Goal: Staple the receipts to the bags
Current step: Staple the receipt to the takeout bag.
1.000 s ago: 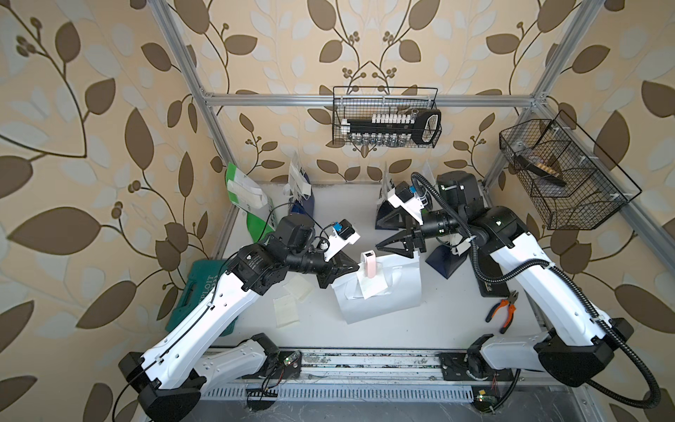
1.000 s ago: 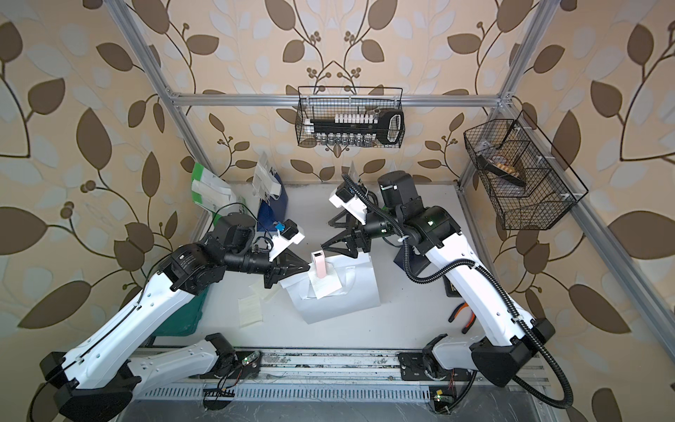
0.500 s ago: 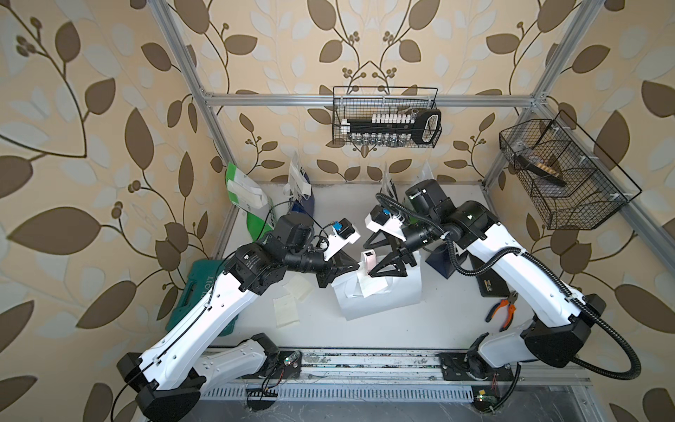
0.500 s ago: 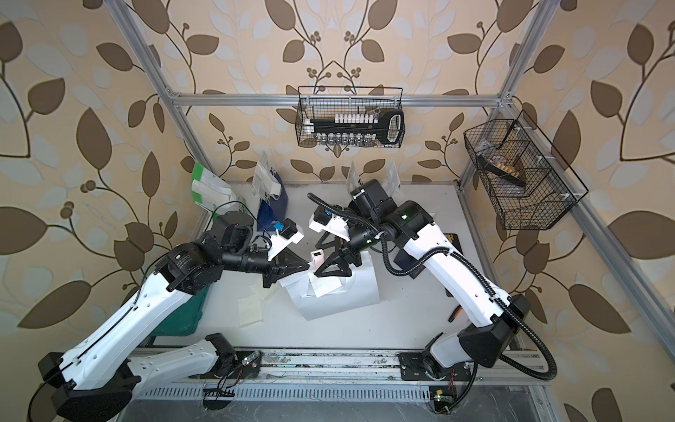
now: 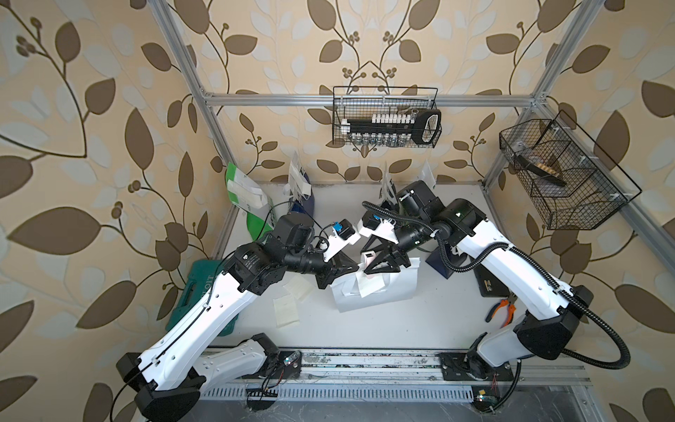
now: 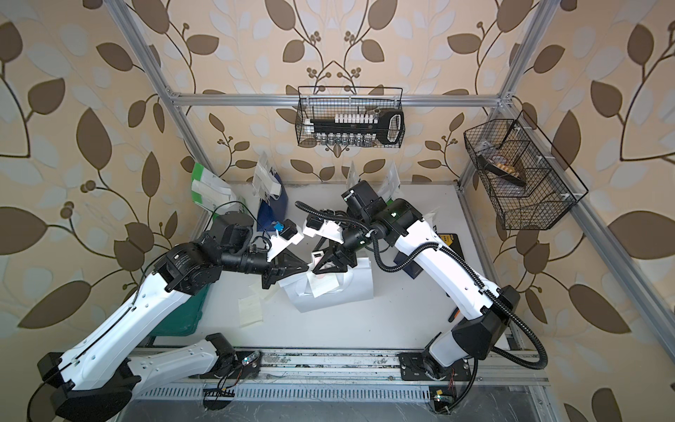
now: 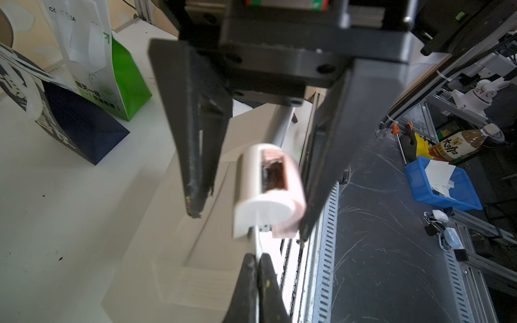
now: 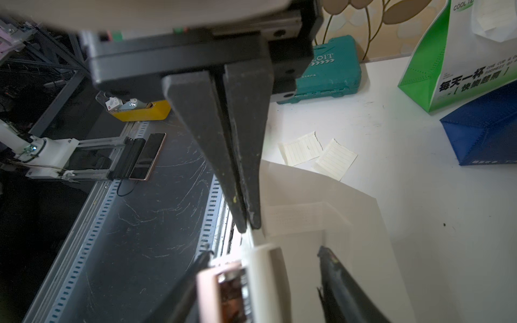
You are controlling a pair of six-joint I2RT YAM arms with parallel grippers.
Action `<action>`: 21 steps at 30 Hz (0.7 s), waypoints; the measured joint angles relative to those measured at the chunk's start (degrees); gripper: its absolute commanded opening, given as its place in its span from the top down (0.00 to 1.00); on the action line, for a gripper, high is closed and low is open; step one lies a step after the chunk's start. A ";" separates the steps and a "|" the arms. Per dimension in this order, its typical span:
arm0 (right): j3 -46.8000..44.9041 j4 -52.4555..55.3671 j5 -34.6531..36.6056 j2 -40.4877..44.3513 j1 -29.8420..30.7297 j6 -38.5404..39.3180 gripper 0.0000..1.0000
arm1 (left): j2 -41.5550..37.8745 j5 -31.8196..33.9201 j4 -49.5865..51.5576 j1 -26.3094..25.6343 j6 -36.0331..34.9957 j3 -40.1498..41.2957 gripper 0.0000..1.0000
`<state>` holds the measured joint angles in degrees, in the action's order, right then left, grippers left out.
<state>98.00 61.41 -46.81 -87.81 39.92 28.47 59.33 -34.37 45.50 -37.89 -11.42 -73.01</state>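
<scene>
– Stapler (image 5: 368, 260) first: where is it?
– Upright at the top edge of your white bag (image 5: 394, 288), which your left claw holds up above the middle of the table (image 5: 420, 329). Both top views show it right between your two claws. One side is pink, the other white.
– Right claw (image 7: 249, 226)?
– Spread, with one finger on each side of the stapler. In the left wrist view the finger on the pink side touches it. The other finger stands clear of the white side, so you have nothing clamped there. That view is blurred around the stapler.
– Left claw (image 7: 258, 260)?
– Clenched. Its tips pinch a thin white edge at the bag's mouth, just beside the stapler. You cannot tell from these views whether the receipt is in that pinch too.
– Where is the receipt (image 5: 370, 286)?
– It lies tilted on the bag's face, with its upper end up by the stapler. You also have loose slips (image 8: 300, 151) flat on the table just beside the bag, on your left arm's side. Neither claw touches them.
– Other bags?
– A green bag (image 5: 243, 192) and a navy bag (image 5: 306, 201) stand near the back wall on your left, well apart from both claws. The teal case (image 5: 199, 288) sits at the table's left edge, partly under your left arm
</scene>
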 measured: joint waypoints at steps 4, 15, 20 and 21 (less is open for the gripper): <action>-2.10 -2.82 0.85 1.57 0.02 -1.62 1.00 | -0.07 0.63 -0.04 0.07 1.11 0.00 1.00; -7.63 -14.93 3.54 5.62 -0.72 -9.25 0.22 | -0.20 1.97 -1.42 -0.02 1.57 -0.50 1.00; -10.56 -22.69 7.80 10.29 -0.85 -13.86 0.17 | -0.33 2.95 -2.51 -0.02 1.81 -0.50 1.00; -11.21 -24.06 8.59 11.45 -0.94 -14.58 0.17 | -0.33 3.23 -2.62 -0.02 2.03 -0.50 1.00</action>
<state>86.78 37.34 -38.22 -76.36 38.98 13.89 59.00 -31.14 42.87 -37.91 -9.39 -73.52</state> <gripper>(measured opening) 0.830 0.047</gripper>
